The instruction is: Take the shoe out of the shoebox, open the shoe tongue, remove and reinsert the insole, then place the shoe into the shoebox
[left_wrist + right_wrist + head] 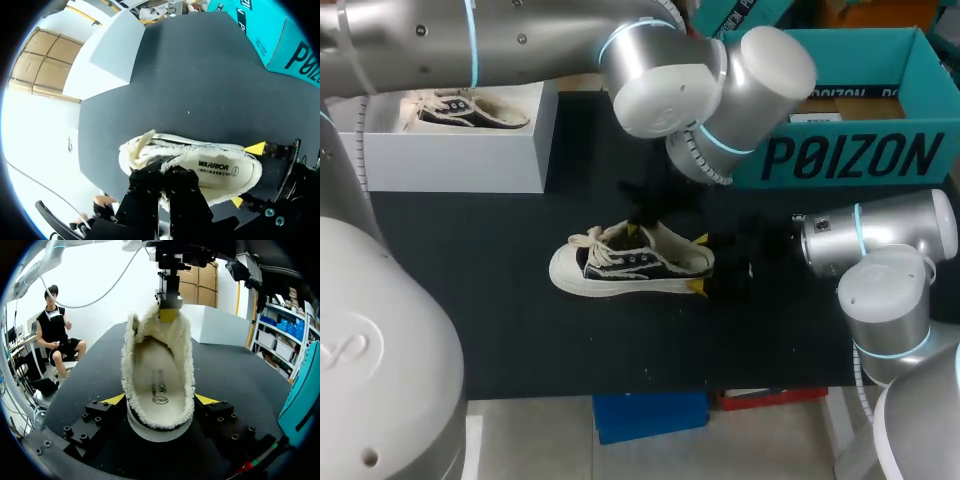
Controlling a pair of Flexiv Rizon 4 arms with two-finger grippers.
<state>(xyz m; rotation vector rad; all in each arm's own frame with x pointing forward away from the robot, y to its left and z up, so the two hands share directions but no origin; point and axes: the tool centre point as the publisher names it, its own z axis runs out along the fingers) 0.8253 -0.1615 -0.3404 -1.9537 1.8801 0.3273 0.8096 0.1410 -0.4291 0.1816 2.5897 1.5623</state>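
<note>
The shoe [630, 262] stood on its sole at the centre of the black mat [470, 300], toe toward 9 o'clock and heel toward 3 o'clock. The right gripper [160, 401] clamped the heel from both sides. The left gripper [168, 312] sat at the tongue [140, 147]; it had closed there. The shoe looked light, with a soft fleecy lining over a firmer rubber sole, so the heel seemed the soundest hold. The insole [216, 167] was probably thin and floppy, best pinched at its heel edge.
</note>
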